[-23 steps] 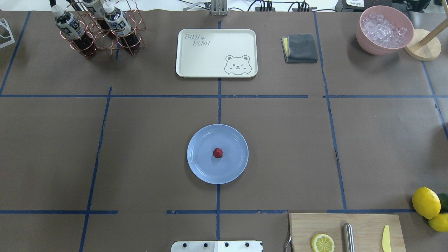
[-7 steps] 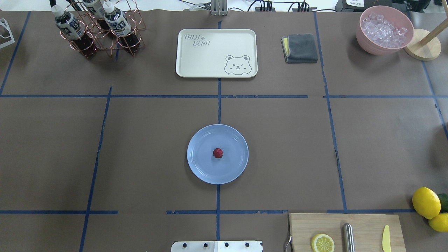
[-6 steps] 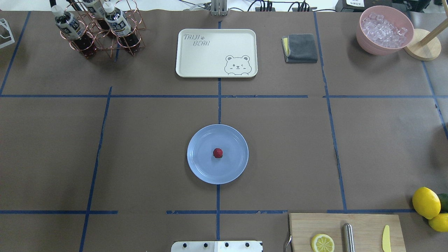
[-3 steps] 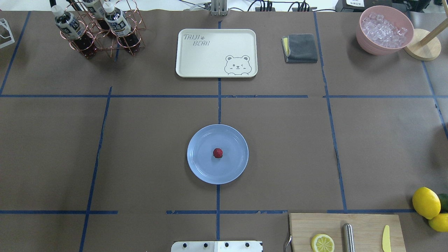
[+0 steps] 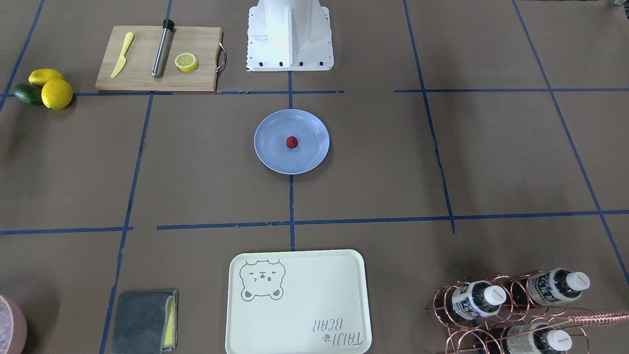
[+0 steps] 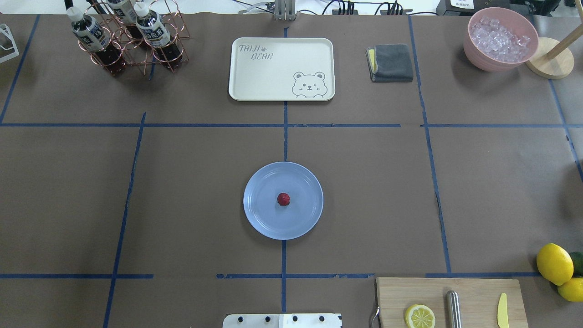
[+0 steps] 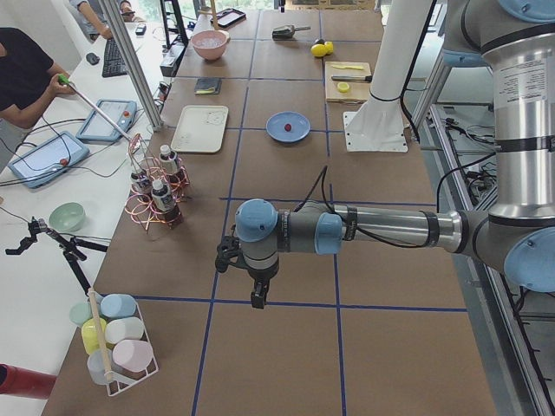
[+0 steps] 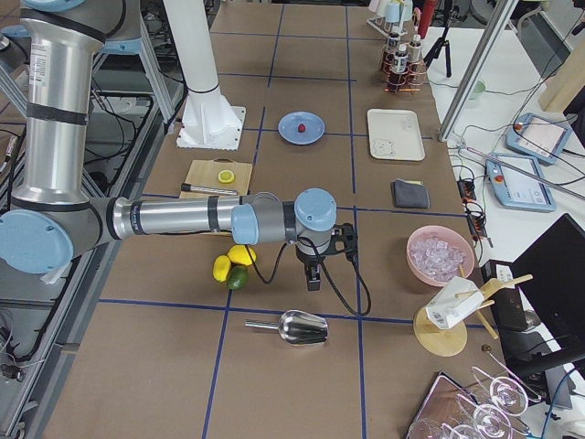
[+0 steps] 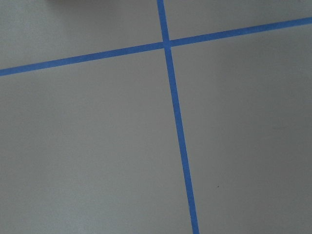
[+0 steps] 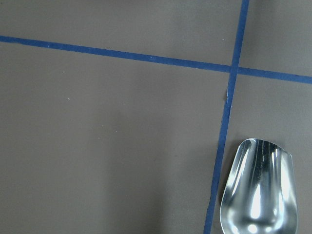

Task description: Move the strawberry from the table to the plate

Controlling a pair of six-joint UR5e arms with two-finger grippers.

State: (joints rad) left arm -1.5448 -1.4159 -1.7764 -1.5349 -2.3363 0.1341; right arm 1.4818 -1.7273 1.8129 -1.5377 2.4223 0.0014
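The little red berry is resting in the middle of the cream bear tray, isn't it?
No. The strawberry rests in the middle of the pale blue plate, not on the cream bear tray, which has nothing on it. The overhead exterior view shows this plainly.

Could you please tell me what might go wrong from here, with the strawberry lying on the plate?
1. The roundish strawberry lies loose at the middle of the shallow plate; a knock could roll it onto the table.
2. The right end effector hangs well above the table near the lemons and the metal scoop; a careless low sweep might hit them.
3. The left end effector hangs well above the table, but a low move could scrape it.
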